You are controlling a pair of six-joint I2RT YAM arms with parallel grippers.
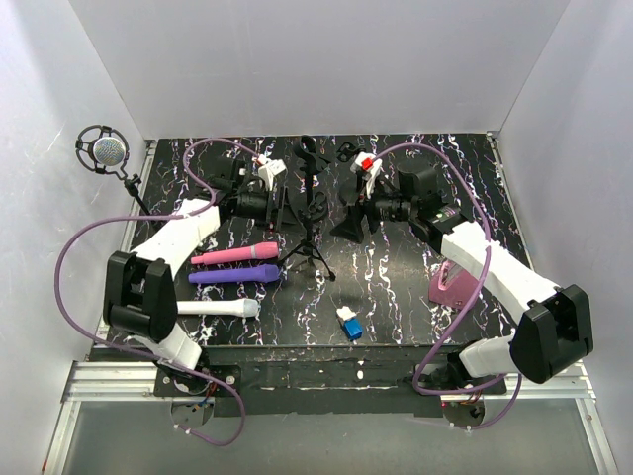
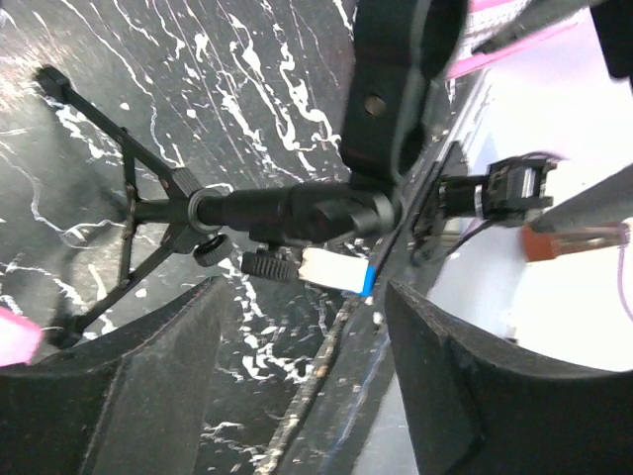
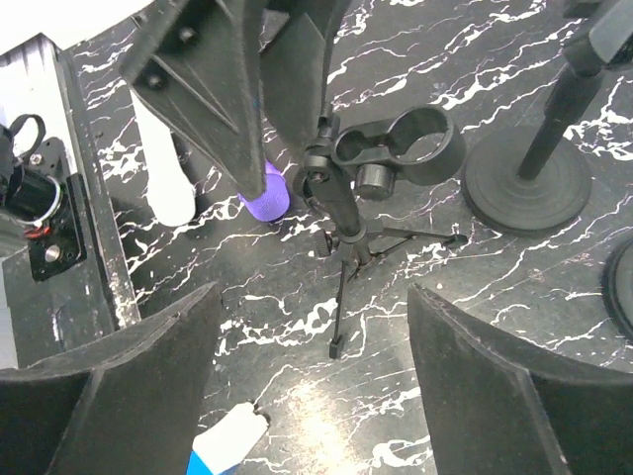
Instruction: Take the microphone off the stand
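Microphones [image 1: 232, 275] lying loose left of the stand [image 1: 307, 242], both tools standing spread

At left centre of the frame the pink, purple and white ones are resting on the tabletop [image 1: 396, 287]. None is sitting in the clip [image 3: 410, 143], whose ring is showing empty. The left tool [image 2: 302, 297] and right tool [image 3: 315, 297] are facing the stand, fingers spread, pinching nothing. By my judgement each should be backing straight out, staying clear of the tripod legs.
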